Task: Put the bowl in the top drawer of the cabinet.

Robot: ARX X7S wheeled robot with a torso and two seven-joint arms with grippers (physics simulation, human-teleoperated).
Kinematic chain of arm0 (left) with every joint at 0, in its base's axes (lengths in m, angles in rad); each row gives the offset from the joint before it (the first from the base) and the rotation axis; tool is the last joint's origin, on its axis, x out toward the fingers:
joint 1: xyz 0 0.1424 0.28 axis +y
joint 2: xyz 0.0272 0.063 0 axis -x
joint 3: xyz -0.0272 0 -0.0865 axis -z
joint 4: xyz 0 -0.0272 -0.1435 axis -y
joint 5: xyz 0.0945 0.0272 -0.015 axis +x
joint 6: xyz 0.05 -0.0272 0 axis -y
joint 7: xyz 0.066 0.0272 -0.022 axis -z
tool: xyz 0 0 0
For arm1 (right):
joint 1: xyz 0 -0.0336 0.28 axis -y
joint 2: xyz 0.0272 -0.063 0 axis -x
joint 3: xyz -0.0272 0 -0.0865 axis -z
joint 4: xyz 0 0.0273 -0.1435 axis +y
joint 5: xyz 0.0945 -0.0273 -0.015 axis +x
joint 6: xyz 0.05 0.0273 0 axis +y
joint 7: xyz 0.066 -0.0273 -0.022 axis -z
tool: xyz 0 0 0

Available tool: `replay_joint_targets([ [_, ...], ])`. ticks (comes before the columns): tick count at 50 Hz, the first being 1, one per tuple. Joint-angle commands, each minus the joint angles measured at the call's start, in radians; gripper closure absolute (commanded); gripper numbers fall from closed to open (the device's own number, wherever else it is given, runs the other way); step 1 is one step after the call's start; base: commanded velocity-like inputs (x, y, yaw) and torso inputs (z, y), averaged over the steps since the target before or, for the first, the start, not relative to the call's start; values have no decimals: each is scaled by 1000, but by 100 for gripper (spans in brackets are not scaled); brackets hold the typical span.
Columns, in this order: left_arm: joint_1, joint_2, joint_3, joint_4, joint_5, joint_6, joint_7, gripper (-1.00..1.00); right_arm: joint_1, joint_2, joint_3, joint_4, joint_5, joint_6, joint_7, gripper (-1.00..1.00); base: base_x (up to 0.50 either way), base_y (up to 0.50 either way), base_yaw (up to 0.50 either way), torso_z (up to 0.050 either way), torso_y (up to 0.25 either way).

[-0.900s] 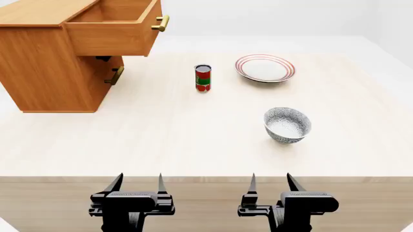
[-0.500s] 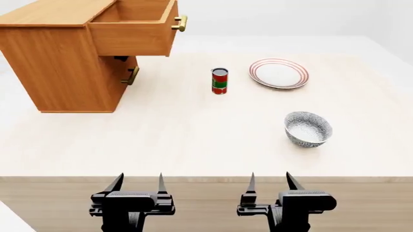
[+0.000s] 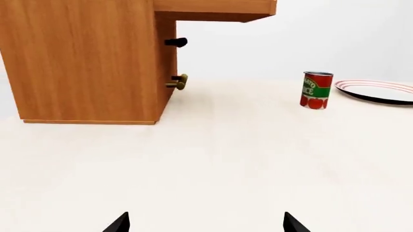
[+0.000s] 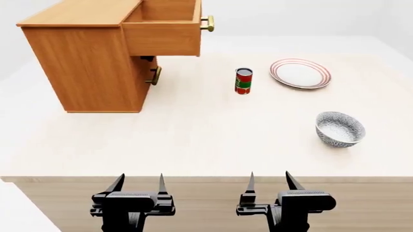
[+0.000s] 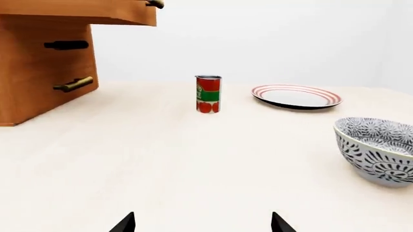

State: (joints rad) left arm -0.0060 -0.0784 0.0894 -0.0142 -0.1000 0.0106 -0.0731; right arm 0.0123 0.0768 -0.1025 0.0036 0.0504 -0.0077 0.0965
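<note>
The patterned blue-grey bowl (image 4: 340,129) (image 5: 378,149) stands upright on the table at the right, patterned inside too. At the back left stands the orange-brown cabinet (image 4: 90,67) (image 3: 84,58), its top drawer (image 4: 164,29) (image 5: 77,10) pulled out with a brass handle on its front. My left gripper (image 4: 139,182) (image 3: 205,223) and right gripper (image 4: 269,181) (image 5: 203,223) hover open and empty by the table's near edge. The bowl lies ahead and to the right of the right gripper.
A red and green can (image 4: 243,80) (image 5: 208,94) (image 3: 316,90) stands mid-table. A white plate with red rim rings (image 4: 300,73) (image 5: 295,96) (image 3: 380,91) lies behind the bowl. The lower drawer's brass handle (image 4: 154,76) (image 3: 179,82) is under the open drawer. The table's front edge (image 4: 206,179) runs just ahead of the grippers.
The whole scene has slid to the right in the head view, so the view has shifted left. Both grippers keep the same place in the picture, open.
</note>
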Motion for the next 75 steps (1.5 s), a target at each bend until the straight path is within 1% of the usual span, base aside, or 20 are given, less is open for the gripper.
replay_joint_targets([
  [1,-1,-14,16,0,-16,-1,-14,-100,-1,15,-16,-2,14,-1,15,-100,0,500,0,0,0],
  [12,1,-27,30,5,-28,1,-27,-100,0,27,-30,-6,24,1,32,-100,0,500,0,0,0],
  [16,-7,-34,38,9,-34,-7,-24,-100,7,30,-31,-15,27,18,45,-100,0,0,0,0,0],
  [20,-13,-43,34,46,-51,-40,-28,-100,12,35,-23,-59,39,70,60,-100,0,0,0,0,0],
  [25,-16,-69,20,195,-105,-155,-31,-100,46,43,-23,-187,68,203,68,-100,0,0,0,0,0],
  [29,-46,-106,-1,349,-159,-279,-40,-100,117,60,-39,-340,79,377,75,-100,0,0,0,0,0],
  [33,-89,-152,-17,507,-220,-400,-36,-100,187,89,-17,-517,124,578,76,-100,0,0,0,0,0],
  [37,-195,-160,-120,611,-401,-596,-79,-100,290,126,2,-624,167,745,63,-100,0,0,0,0,0],
  [40,-280,-186,-154,649,-477,-675,-85,-100,383,148,20,-664,196,839,50,-100,0,0,0,0,0],
  [44,-436,-232,-178,690,-554,-753,-77,-100,536,202,40,-721,232,987,22,-100,0,0,0,0,0],
  [48,-596,-270,-195,699,-619,-836,-89,-100,697,211,119,-768,325,1174,-12,-100,0,0,0,0,0],
  [55,-835,-311,-220,618,-693,-923,-87,-100,974,216,248,-794,433,1447,-44,-100,0,0,0,0,0],
  [60,-981,-324,-228,552,-727,-978,-102,-100,1095,264,241,-771,447,1507,-52,-100,8,0,0,0,0],
  [67,-1134,-337,-237,521,-735,-985,-111,-100,1223,310,202,-712,457,1531,-63,-100,127,0,0,0,0],
  [75,-1237,-361,-220,524,-751,-1022,-119,-100,1347,332,126,-601,443,1485,-69,-100,184,0,0,0,0],
])
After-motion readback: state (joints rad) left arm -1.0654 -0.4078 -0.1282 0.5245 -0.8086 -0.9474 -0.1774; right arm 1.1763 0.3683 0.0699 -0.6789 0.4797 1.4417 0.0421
